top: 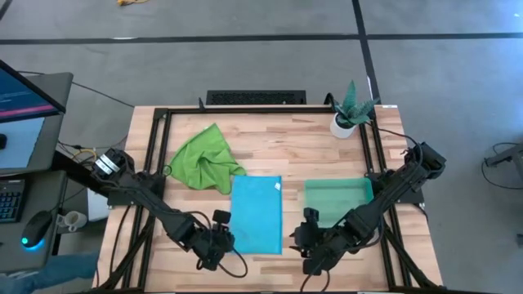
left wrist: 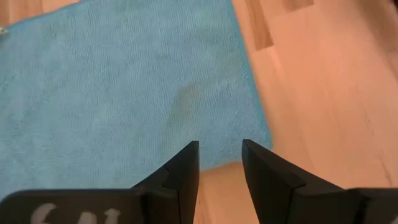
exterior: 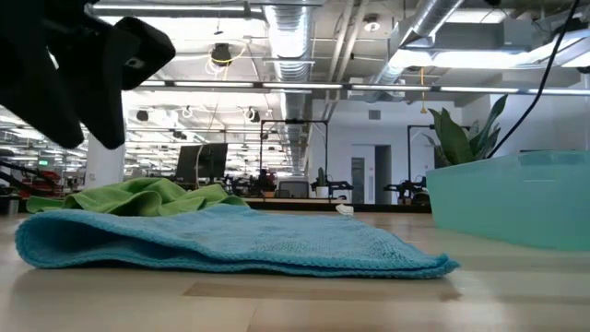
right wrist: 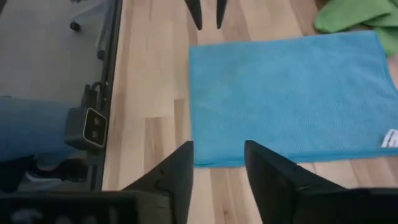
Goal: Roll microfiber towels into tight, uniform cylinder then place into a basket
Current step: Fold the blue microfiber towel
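The blue towel (top: 256,214) lies flat as a rectangle at the table's middle, also seen as the blue towel (exterior: 230,244) in the low view. The lime green towel (top: 203,158) lies crumpled just behind it to the left. The translucent teal basket (top: 338,200) stands on the table right of the blue towel. My left gripper (top: 227,241) hovers open over the blue towel's near left corner (left wrist: 249,140). My right gripper (top: 301,234) hovers open beside the towel's right edge (right wrist: 261,158), its fingers apart with nothing between them.
A potted plant (top: 351,110) in a white pot stands at the far right corner, behind the basket. A black frame (top: 155,122) runs around the wooden tabletop. Bare wood lies along the near edge (top: 270,273) between the two arms.
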{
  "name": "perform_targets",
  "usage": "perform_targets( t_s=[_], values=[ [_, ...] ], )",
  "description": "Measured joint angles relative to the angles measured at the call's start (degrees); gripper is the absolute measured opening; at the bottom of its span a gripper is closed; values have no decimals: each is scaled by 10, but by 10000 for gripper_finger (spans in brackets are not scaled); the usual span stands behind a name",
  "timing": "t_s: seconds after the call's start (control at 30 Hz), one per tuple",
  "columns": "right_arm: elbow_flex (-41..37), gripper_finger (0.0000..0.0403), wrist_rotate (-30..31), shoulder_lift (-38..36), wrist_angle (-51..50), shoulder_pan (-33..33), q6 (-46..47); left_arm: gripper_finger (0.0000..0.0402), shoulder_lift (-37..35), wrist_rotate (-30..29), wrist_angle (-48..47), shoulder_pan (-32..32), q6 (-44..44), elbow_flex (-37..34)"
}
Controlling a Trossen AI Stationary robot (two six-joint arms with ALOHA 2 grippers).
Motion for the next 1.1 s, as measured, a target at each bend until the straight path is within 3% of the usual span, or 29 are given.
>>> perform_targets(
  t_s=[0.27,0.5,0.87,1.1],
  values=[
    [0,216,-7,75,79,-2,-108,159,37,34,8,1,-2,0],
    [0,219,-11,118,124,-14,-117,202,56,66,32,2,36,0],
    [-1,219,-46,181,163,-23,-113,206,84,47,58,12,57,1],
    [2,219,-54,215,188,-26,-94,206,107,68,66,14,71,2]
  ],
)
